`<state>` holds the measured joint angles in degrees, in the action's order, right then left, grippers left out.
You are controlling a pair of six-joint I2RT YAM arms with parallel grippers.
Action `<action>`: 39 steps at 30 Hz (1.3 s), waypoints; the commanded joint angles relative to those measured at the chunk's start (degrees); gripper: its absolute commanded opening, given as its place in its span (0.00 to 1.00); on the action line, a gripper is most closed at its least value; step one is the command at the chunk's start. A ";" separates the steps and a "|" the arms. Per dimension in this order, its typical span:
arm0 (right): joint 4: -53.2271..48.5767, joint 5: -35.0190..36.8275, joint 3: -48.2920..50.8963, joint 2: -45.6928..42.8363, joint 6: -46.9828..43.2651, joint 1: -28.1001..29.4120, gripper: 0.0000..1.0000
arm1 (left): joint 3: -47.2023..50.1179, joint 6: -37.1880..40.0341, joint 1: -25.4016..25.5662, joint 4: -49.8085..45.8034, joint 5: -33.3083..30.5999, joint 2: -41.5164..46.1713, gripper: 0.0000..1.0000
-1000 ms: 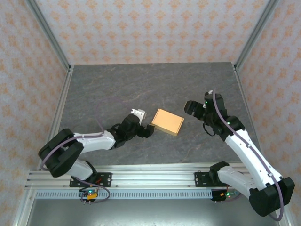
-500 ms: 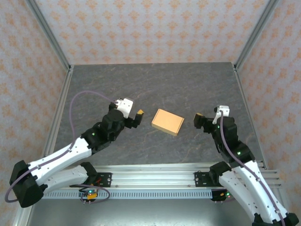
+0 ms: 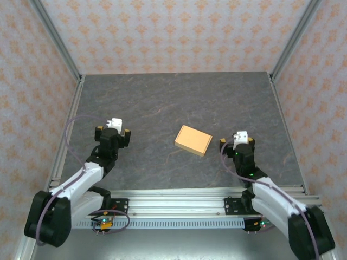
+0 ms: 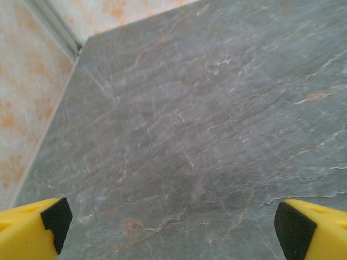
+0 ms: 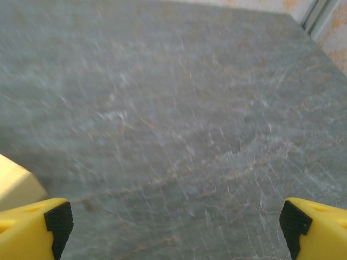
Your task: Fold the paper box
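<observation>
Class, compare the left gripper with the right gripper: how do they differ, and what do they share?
The left gripper sits far from the paper box; the right gripper sits nearer. The left gripper's camera sees bare table, the right gripper's catches a box corner. Both are open and empty.

Blurred bench (image 5: 173,108) at the right wrist
Left edge crops the paper box (image 5: 15,187) to one pale corner; bottom edge cuts the right gripper's (image 5: 173,233) fingers (image 5: 32,230).

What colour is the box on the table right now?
Light orange-tan, plain with no print; the box shows best in the top external view.
</observation>
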<state>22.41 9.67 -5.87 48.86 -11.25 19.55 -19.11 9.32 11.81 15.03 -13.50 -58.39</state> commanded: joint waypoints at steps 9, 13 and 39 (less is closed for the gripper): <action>28.78 -0.18 -6.51 23.14 -1.67 -5.05 0.99 | -5.71 -3.31 -6.92 20.78 14.17 -20.58 1.00; 35.87 -1.47 -5.59 28.36 -2.10 -6.67 0.99 | -3.61 -5.22 -10.37 29.89 18.91 -26.39 1.00; 21.58 -12.84 -18.13 38.09 8.08 -19.37 0.99 | -5.23 -8.19 -10.44 27.70 12.70 -27.39 1.00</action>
<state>45.01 -2.63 -23.16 87.15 -4.45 0.21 -23.68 1.50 1.50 40.62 0.99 -85.80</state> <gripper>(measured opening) 0.994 0.998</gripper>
